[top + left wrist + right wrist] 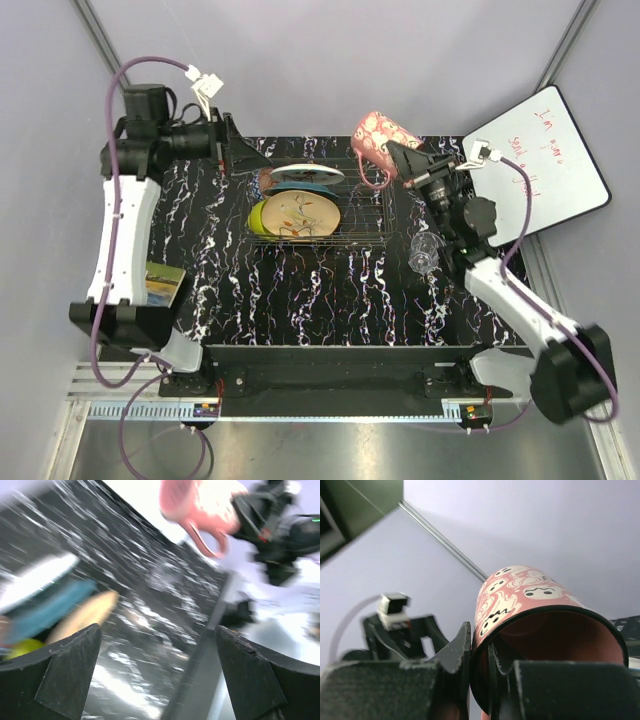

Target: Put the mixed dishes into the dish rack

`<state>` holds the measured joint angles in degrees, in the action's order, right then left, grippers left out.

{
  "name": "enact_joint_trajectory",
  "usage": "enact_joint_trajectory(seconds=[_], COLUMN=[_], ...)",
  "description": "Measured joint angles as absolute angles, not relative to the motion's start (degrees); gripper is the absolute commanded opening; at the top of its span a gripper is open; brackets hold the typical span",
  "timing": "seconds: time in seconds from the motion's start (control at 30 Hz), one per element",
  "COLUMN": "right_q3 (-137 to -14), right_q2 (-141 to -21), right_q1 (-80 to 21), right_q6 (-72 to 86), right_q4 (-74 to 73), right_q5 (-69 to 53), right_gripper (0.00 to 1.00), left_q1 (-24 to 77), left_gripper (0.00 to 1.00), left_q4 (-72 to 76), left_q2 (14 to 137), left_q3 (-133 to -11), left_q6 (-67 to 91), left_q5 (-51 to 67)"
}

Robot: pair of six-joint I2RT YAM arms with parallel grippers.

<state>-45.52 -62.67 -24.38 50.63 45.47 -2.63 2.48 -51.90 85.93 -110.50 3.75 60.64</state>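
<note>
The dish rack (365, 205) stands at the table's middle back. In its left half are a white plate (305, 172) over a teal plate (318, 186), a peach floral plate (305, 212) and a lime-yellow bowl (261, 216). My right gripper (396, 152) is shut on the rim of the pink mug (376, 135), holding it in the air over the rack's far right corner. In the right wrist view one finger is inside the mug (535, 610) and one outside. My left gripper (238, 152) is open and empty behind the rack's left end. The clear glass (424, 250) lies on the table, right of the rack.
A white board with red writing (545, 165) leans at the back right. A blue-green book (163, 282) lies at the table's left edge. The left wrist view is motion-blurred; it shows the mug (197, 505), the plates (50, 607) and its own fingers (65, 675).
</note>
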Motion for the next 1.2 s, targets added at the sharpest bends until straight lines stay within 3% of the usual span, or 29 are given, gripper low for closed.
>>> enact_joint_trajectory(seconds=[0.13, 0.3, 0.67, 1.2], right_q3=[-47.05, -52.99, -60.53, -65.12], right_q2=[-75.11, -84.20, -87.85, -95.96], right_q1=[-22.24, -22.24, -22.81, -25.52], right_q6=[63.79, 72.05, 77.21, 77.80], right_q4=[57.80, 61.04, 68.16, 69.82], right_q5=[-5.45, -10.76, -16.14, -14.81], right_gripper=[0.00, 0.00, 0.00, 0.00], left_q1=[3.36, 7.40, 18.65, 20.69], left_gripper=[0.99, 0.99, 0.99, 0.99], left_q4=[-48.62, -42.87, -36.12, -28.95], left_q2=[89.60, 90.15, 94.76, 98.52], left_q3=[-105.03, -103.26, -107.00, -110.96], left_q6=[9.78, 14.90, 18.70, 29.89], left_q5=[66.26, 67.44, 58.35, 45.12])
